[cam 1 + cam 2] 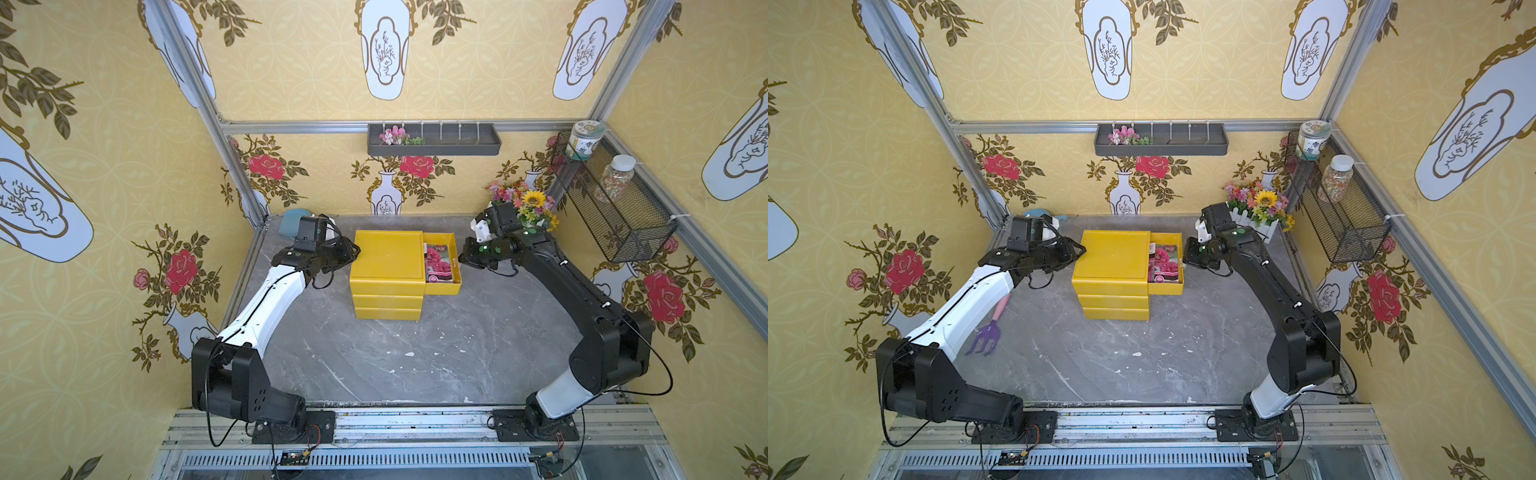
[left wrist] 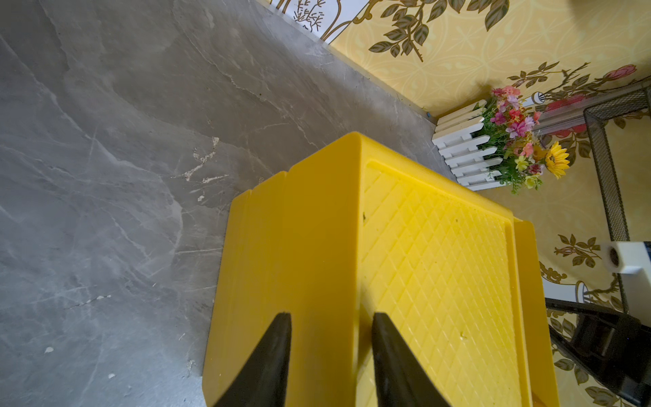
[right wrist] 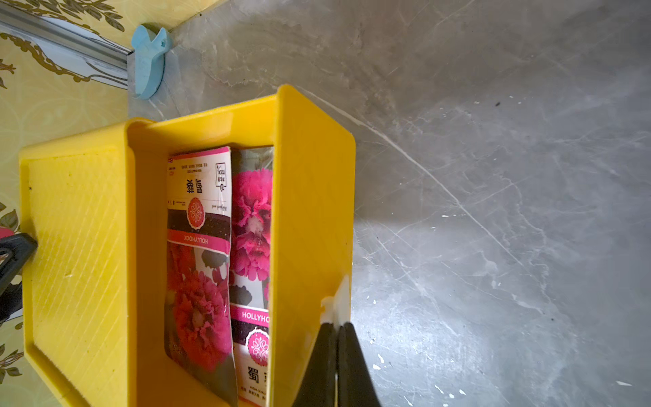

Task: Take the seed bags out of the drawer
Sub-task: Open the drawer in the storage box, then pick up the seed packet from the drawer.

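Grey tabletop (image 1: 415, 365) | drawer (image 1: 442, 287) open — right gripper (image 3: 336, 329) pinched on its white tab (image 3: 340, 299) | left gripper (image 2: 331, 315) spread against cabinet (image 2: 440, 264) | next, likely: let go, grasp seed bags (image 3: 200, 264)

- Bright, even light; soft shadows.
- Top views bend at the edges.
- Glare streaks the bench (image 3: 458, 225) in the right wrist view.

High overhead stereo pair, close wrist cameras, all showing yellow drawer (image 1: 442, 288)
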`<move>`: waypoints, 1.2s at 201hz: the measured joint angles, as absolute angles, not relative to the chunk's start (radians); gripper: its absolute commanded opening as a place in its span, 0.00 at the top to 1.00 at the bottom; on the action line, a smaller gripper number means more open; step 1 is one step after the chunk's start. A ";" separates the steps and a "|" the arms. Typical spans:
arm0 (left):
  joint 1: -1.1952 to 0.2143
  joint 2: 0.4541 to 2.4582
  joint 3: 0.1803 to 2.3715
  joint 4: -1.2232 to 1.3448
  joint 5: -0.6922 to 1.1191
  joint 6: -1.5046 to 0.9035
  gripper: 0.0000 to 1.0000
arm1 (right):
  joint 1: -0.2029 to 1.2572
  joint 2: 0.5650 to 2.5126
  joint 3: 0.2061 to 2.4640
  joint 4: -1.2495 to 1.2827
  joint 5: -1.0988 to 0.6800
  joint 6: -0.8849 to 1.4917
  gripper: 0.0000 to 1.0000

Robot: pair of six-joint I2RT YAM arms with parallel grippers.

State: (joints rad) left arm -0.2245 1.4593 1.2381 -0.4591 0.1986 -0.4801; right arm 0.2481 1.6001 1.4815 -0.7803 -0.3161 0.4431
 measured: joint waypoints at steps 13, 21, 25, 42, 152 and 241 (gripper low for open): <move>-0.224 1.459 1.238 -0.458 0.199 -0.480 0.58 | 0.239 1.597 1.478 -0.786 -0.316 0.441 0.96; -0.224 1.460 1.238 -0.458 0.199 -0.480 0.58 | 0.234 1.597 1.478 -0.786 -0.317 0.440 0.96; -0.224 1.460 1.238 -0.458 0.199 -0.480 0.58 | 0.234 1.597 1.478 -0.786 -0.317 0.440 0.96; -0.224 1.460 1.238 -0.457 0.199 -0.480 0.58 | 0.233 1.598 1.478 -0.786 -0.316 0.436 0.96; -0.224 1.459 1.233 -0.448 0.202 -0.480 0.58 | 0.215 1.613 1.597 -0.836 -0.252 0.437 0.57; -0.224 1.460 1.236 -0.450 0.202 -0.479 0.58 | 0.363 1.697 1.735 -0.839 -0.296 0.504 0.61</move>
State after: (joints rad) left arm -0.2245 1.4601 1.2358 -0.4500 0.2020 -0.4789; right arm 0.3626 1.6970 1.7351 -0.8387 -0.2958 0.5037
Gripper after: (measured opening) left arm 0.422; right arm 0.400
